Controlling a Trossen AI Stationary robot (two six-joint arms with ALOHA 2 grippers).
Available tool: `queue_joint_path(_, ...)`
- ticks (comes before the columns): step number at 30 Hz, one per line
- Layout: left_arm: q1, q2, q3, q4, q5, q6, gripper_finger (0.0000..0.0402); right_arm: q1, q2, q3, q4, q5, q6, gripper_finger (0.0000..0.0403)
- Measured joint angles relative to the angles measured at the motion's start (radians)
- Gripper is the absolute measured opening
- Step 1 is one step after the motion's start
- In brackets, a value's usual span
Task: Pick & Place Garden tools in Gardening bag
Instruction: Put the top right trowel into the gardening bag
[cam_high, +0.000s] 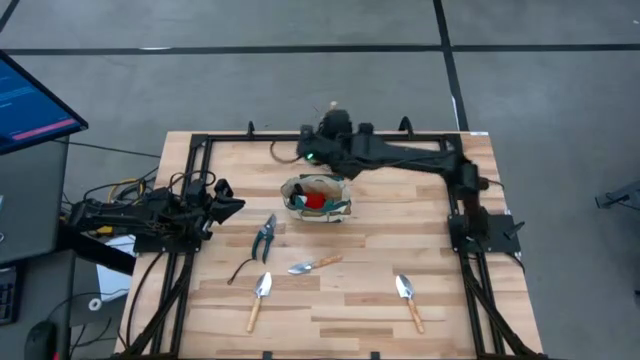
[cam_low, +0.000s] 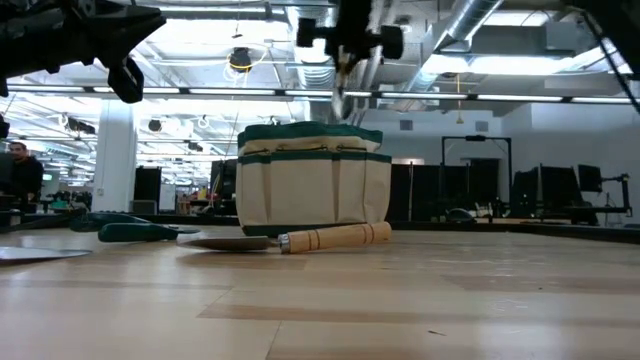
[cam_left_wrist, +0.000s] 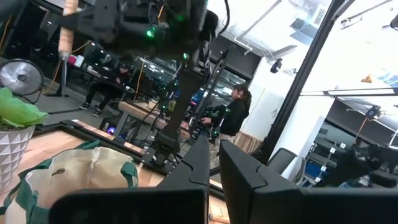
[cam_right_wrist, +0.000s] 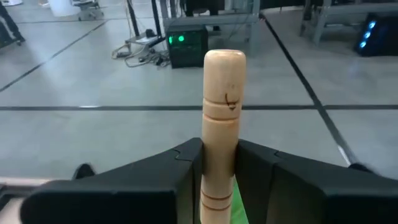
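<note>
From above, the gardening bag (cam_high: 316, 197) sits at frame centre with the right gripper (cam_high: 322, 128) just above it at the table's far edge, while the left gripper (cam_high: 226, 200) waits at left, fingers pressed together. At table level, a trowel (cam_low: 290, 240) lies before the bag. In the right wrist view, the fingers clamp a wooden tool handle (cam_right_wrist: 222, 118).

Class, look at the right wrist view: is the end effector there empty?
No, the right end effector is shut on a trowel's wooden handle, which stands up between its fingers.
</note>
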Motion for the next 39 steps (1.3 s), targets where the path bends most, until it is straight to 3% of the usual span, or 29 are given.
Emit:
queue_joint_path(10, 0.000, 0.000, 0.000, 0.005, 0.000, 0.000, 0.0007, 0.062, 0.086, 0.041, -0.104, 0.087, 0.206, 0.0059)
queue_joint_path(13, 0.000, 0.000, 0.000, 0.005, 0.000, 0.000, 0.0007, 0.074, 0.103, 0.044, -0.114, 0.144, 0.206, 0.0059)
queue_joint_path(20, 0.000, 0.000, 0.000, 0.005, 0.000, 0.000, 0.0008, 0.077, 0.098, 0.043, -0.100, 0.151, 0.075, 0.0059)
queue_joint_path(32, 0.000, 0.000, 0.000, 0.005, 0.000, 0.000, 0.0008, 0.085, 0.148, 0.041, -0.147, 0.152, 0.286, 0.0059)
queue_joint_path(39, 0.000, 0.000, 0.000, 0.009, 0.000, 0.000, 0.0008, 0.073, 0.168, 0.042, -0.158, 0.157, 0.250, 0.0059)
